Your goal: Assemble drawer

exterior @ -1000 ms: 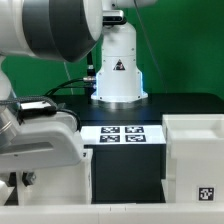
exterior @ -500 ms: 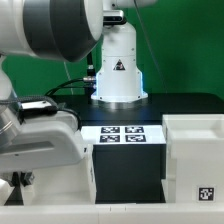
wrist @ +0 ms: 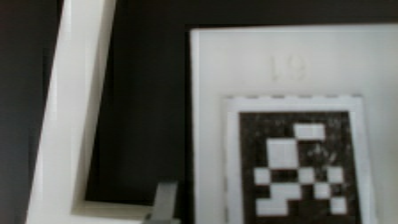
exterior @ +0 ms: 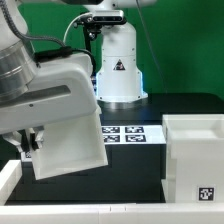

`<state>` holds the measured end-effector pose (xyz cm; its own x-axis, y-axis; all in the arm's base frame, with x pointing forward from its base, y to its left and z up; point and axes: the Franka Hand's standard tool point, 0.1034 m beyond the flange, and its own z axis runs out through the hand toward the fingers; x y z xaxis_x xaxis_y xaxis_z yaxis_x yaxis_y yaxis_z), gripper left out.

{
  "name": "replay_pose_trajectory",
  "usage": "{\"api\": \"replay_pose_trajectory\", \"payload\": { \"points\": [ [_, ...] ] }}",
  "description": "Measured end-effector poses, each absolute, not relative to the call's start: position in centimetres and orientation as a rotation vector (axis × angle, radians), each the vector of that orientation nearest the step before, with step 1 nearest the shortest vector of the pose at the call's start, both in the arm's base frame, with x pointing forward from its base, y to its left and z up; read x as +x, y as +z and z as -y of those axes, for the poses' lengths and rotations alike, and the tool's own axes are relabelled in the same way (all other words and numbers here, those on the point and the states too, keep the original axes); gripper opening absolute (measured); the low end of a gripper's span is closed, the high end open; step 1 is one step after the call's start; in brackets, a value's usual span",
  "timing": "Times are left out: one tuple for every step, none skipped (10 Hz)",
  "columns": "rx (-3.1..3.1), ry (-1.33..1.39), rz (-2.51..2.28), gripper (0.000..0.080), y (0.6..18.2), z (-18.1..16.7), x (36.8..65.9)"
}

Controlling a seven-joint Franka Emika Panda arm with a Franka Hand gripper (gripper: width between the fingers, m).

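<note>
Fingers [wrist: 164, 204]: in the wrist view one grey finger shows, set against the edge of a white panel. The opposing finger is hidden, so the width of the opening cannot be read. In the exterior view the dark fingers [exterior: 29, 143] sit at the side wall of a white tray [exterior: 66, 143]. The tray hangs tilted and clear of the bench [exterior: 130, 165], with nothing else supporting it. Finding: the fingers are clamped on the tray wall.

Tray: it is carried over the front edge of the bench, toward the exterior view's left. Its lower corner dips toward the front rim. In the wrist view the tray [wrist: 267, 60] shows a flat white face with a black-and-white square tag [wrist: 294, 165] and a faint embossed number above it. A white strip [wrist: 80, 100] runs beside this face across a dark gap. Whether the strip belongs to the tray cannot be determined.

Arm [exterior: 45, 75]: its white and grey body fills the exterior view's left, directly above the tray.

Marker board [exterior: 126, 133]: it lies flat at mid-bench, just beside the tray's upper corner as seen, with four tags showing.

Casing [exterior: 195, 150]: a large white box rests at the front corner of the bench on the exterior view's right. It is well apart from the tray, and a small tag [exterior: 205, 195] is on its front wall.

Pedestal [exterior: 118, 65]: it stands at the rear edge of the bench, behind the marker board, and carries a triangular warning label.
</note>
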<state>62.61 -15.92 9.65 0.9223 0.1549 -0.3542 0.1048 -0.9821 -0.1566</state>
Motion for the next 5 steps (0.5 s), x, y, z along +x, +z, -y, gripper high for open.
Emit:
{"api": "replay_pose_trajectory", "payload": {
  "points": [
    [-2.953,0.546,0.198,0.0036,9.6,16.0,62.8],
    [-2.954,0.541,0.204,0.0036,9.6,16.0,62.8],
    [-2.996,0.371,0.286,0.0036,9.6,16.2,64.3],
    [-3.029,0.161,0.328,0.0036,10.0,15.9,64.4],
    [-3.029,0.067,0.319,0.0036,10.0,15.6,63.1]
  ]
}}
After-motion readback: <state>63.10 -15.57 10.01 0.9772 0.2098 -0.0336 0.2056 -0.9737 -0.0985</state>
